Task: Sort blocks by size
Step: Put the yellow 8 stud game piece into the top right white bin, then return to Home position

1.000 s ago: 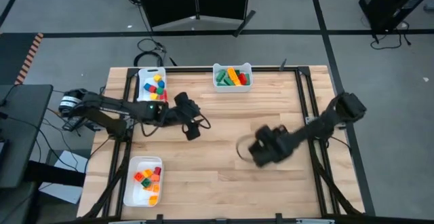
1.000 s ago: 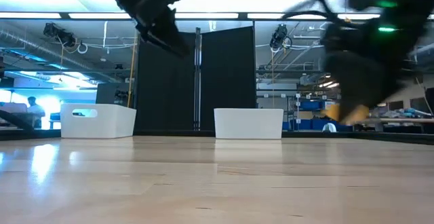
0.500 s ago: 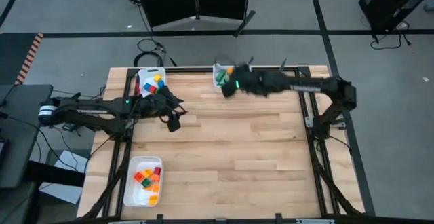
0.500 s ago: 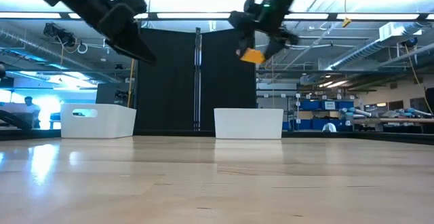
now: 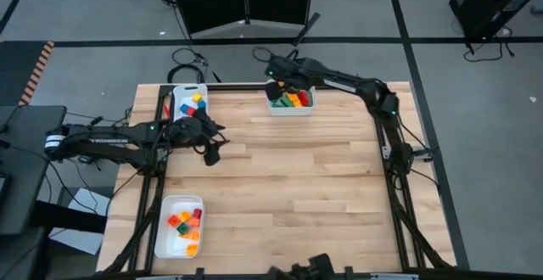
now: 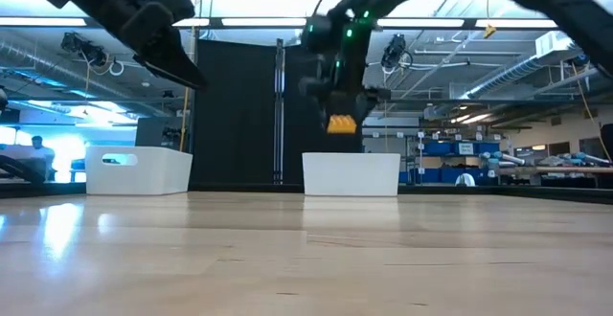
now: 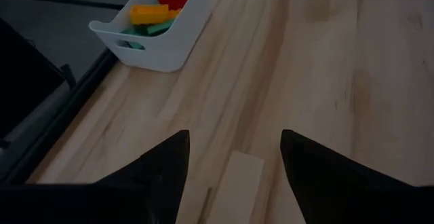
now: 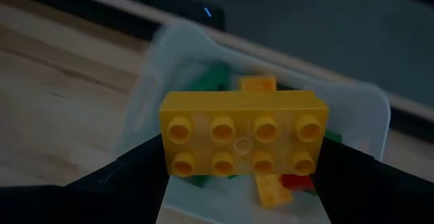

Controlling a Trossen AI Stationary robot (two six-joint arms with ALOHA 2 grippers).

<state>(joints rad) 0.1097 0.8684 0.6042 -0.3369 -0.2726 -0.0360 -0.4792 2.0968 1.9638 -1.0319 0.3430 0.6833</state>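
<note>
Over the pale plank table (image 5: 297, 187) — right fingers (image 8: 352, 176) clamp a studded yellow brick (image 8: 243, 141); left fingers (image 7: 163, 163) spread, bare.

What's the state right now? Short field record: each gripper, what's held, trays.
right gripper: shut on yellow block, above the far middle tray
left gripper: open, empty, over bare table near the far left tray
far middle tray contents: green, yellow, red blocks
far left tray contents: mixed small blocks
near left tray: red, orange, green blocks
</note>
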